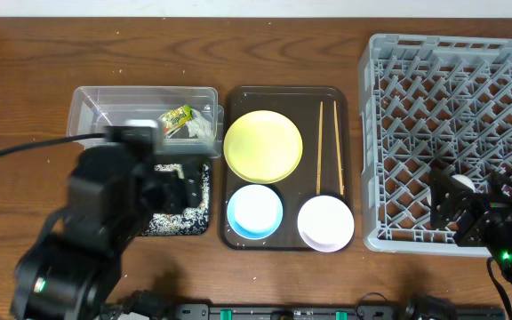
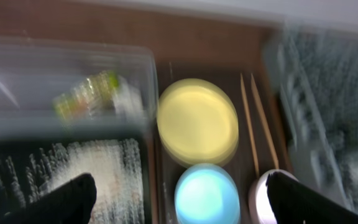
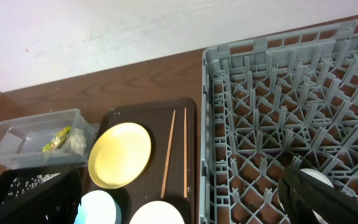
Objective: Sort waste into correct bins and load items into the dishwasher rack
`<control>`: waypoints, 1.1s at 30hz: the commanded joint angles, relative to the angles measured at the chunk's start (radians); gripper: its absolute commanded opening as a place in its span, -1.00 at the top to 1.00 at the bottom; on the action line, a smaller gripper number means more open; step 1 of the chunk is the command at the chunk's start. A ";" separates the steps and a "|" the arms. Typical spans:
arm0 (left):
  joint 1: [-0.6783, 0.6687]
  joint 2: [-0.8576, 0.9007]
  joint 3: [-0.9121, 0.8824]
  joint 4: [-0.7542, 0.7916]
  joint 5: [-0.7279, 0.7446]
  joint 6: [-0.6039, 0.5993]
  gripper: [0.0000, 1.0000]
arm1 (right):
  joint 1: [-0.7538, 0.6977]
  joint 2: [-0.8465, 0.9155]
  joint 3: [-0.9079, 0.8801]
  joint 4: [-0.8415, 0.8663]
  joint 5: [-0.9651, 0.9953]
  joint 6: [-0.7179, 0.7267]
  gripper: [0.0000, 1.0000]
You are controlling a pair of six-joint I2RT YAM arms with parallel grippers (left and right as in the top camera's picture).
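Note:
The clear tub (image 1: 96, 105) holds the snack wrapper (image 1: 177, 117) and the white tissue (image 1: 201, 127). In front of it, rice scraps (image 1: 189, 206) lie in the black tray (image 1: 204, 227), partly under my left arm. My left gripper (image 2: 182, 202) hangs open and empty above the trays; its view is blurred. The yellow plate (image 1: 263, 145), two chopsticks (image 1: 320, 147), blue bowl (image 1: 255, 212) and white bowl (image 1: 325, 222) lie on the brown tray. The grey rack (image 1: 456, 98) holds the white cup (image 1: 461, 184). My right gripper (image 3: 182, 205) is open over the rack's near side.
The dark brown serving tray (image 1: 287, 96) sits between the bins and the rack. The left arm's black cable (image 1: 16, 151) runs across the table at the left. The rack's pegs (image 3: 278, 93) stand upright across its whole grid.

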 commanded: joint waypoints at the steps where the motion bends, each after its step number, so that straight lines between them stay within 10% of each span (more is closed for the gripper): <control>1: 0.077 -0.102 -0.071 0.110 -0.051 0.068 -0.81 | -0.003 0.003 0.002 -0.002 -0.010 0.000 -0.98; 10: 0.202 -0.425 -0.469 0.535 0.095 0.253 -0.95 | -0.003 0.003 0.002 -0.001 -0.010 0.000 -0.98; 33: 0.211 -0.840 -1.124 0.914 0.098 0.249 -0.96 | -0.003 0.003 0.002 -0.001 -0.010 0.000 -0.98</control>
